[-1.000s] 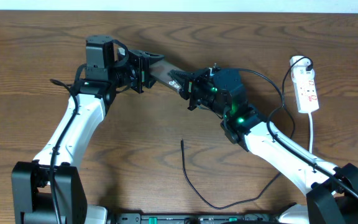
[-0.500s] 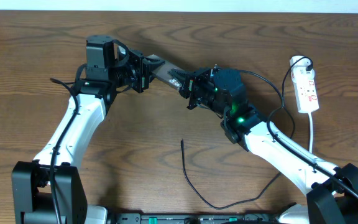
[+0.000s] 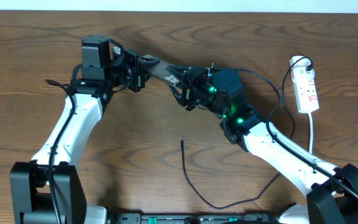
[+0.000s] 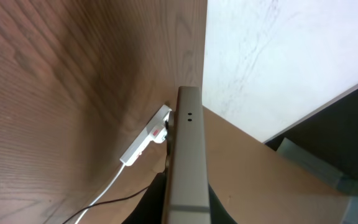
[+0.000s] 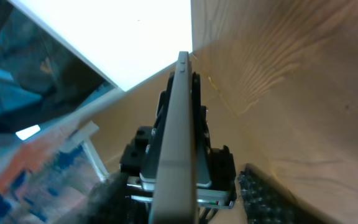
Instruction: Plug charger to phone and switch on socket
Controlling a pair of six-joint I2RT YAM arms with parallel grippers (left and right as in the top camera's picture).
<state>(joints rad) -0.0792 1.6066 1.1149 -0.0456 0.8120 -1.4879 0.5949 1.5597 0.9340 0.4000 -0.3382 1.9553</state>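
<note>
The phone is a dark slab held edge-up above the table between both arms. My left gripper is shut on its left end; in the left wrist view the phone's grey edge runs up the middle with dark fingers pressed to both sides. My right gripper stands open around the other end, and gaps show between the phone and its fingers. The charger's plug tip lies free on the wood, its black cable looping toward the front. The socket lies at far right.
A thick white cord runs from the socket toward the front right, and the socket also shows past the phone in the left wrist view. The right arm crosses the table's right half. A pale wall borders the far edge.
My right gripper has opened and let go of the phone. My left gripper has closed on the phone's left end, and the phone has shifted slightly left.
</note>
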